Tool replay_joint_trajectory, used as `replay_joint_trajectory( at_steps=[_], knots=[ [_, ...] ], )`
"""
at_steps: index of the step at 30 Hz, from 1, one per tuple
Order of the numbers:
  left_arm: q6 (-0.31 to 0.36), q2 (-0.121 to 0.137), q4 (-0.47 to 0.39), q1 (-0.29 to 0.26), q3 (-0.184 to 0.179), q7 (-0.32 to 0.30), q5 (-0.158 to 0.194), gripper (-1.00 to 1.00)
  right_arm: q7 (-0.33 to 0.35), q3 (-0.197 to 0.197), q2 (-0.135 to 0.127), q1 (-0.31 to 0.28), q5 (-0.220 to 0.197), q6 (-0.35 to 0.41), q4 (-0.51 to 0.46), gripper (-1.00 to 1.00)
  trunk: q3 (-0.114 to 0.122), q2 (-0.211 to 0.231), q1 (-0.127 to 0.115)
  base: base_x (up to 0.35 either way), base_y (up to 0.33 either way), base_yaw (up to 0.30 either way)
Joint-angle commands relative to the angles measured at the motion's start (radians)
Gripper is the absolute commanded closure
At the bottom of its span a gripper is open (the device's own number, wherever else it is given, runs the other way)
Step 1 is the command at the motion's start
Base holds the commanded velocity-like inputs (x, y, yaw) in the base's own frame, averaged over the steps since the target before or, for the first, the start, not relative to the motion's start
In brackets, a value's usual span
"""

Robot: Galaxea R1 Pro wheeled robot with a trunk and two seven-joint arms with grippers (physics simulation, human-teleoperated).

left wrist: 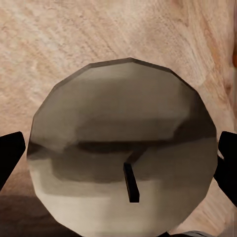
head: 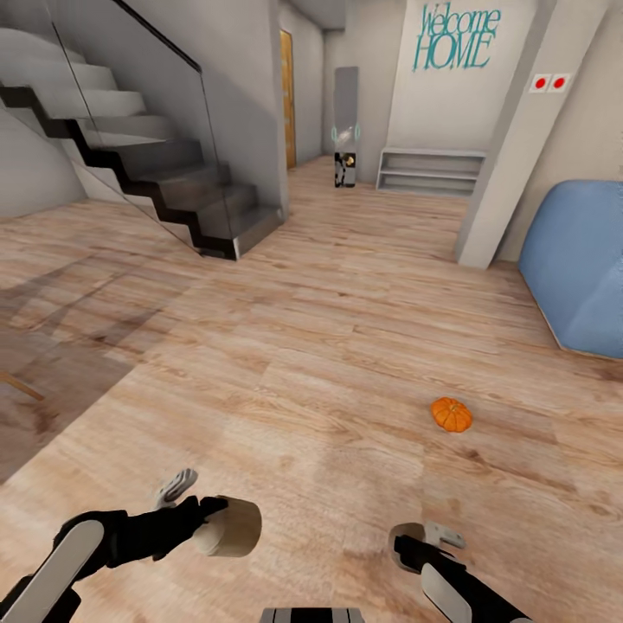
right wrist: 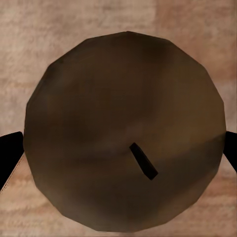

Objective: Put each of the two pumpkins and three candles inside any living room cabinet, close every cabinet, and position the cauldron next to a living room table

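The left gripper (head: 201, 512) hangs low over the wooden floor (head: 329, 346), its jaws pinching a stubby pale candle (head: 229, 526) from both sides. In the head view this candle lies on its side in the grip, its short axis running roughly level and one flat round end turned toward the right. In the left wrist view the candle (left wrist: 123, 148) shows its wick end straight on, a pale disc with a short dark wick (left wrist: 131, 182) near the middle, and a black fingertip (left wrist: 10, 155) sits against each side of the disc.

The right gripper (head: 414, 538) is also low over the floor, near the bottom edge of the head view. In the head view a rounded pale shape sits at its tip, too small to make out well. In the right wrist view a second candle (right wrist: 126, 131) fills the space between the jaws, its wick end facing the camera, brown in shadow, with a short dark wick (right wrist: 143, 160) lying slanted. The jaws are closed on its sides.

A small orange ribbed pumpkin (head: 452, 414) sits on the floor ahead of the right gripper, well apart from it, slightly tilted. Beyond it a blue beanbag (head: 580, 268) rests by the right edge. A dark staircase (head: 147, 164) with a glass side rises at the far left, and a low grey shelf (head: 430, 170) stands under teal lettering on the far wall
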Motion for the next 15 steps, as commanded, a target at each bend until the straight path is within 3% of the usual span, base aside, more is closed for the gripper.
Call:
replay_joint_trajectory(
  at_steps=[1,5,10,12,15],
  knots=[
    [-0.489,0.001,-0.001,-0.001,-0.008,0.424,0.051,1.0,-0.009,0.008,-0.002,-0.001,-0.005,0.004,-0.003,1.0,0.003,0.0,-0.001,0.0,0.0,0.0],
    [-0.491,0.002,-0.003,-0.001,-0.014,0.425,0.04,1.0,-0.009,0.008,-0.002,-0.001,-0.005,0.004,-0.003,1.0,0.019,0.001,-0.002,0.0,0.0,0.0],
    [-0.491,-0.001,-0.003,-0.001,-0.014,0.433,-0.076,1.0,-0.009,0.008,-0.002,-0.001,-0.005,0.004,-0.003,1.0,0.038,0.002,-0.005,0.0,0.0,0.0],
    [-0.491,-0.003,-0.003,-0.001,-0.014,0.436,-0.104,1.0,-0.009,0.008,-0.002,-0.001,-0.005,0.004,-0.003,1.0,0.046,0.002,-0.006,0.0,0.0,0.0],
    [-0.491,-0.004,-0.003,-0.002,-0.015,0.445,-0.117,1.0,-0.009,0.008,-0.001,-0.001,-0.005,0.004,-0.003,1.0,0.057,0.003,-0.007,0.0,0.0,0.0]
  ],
)
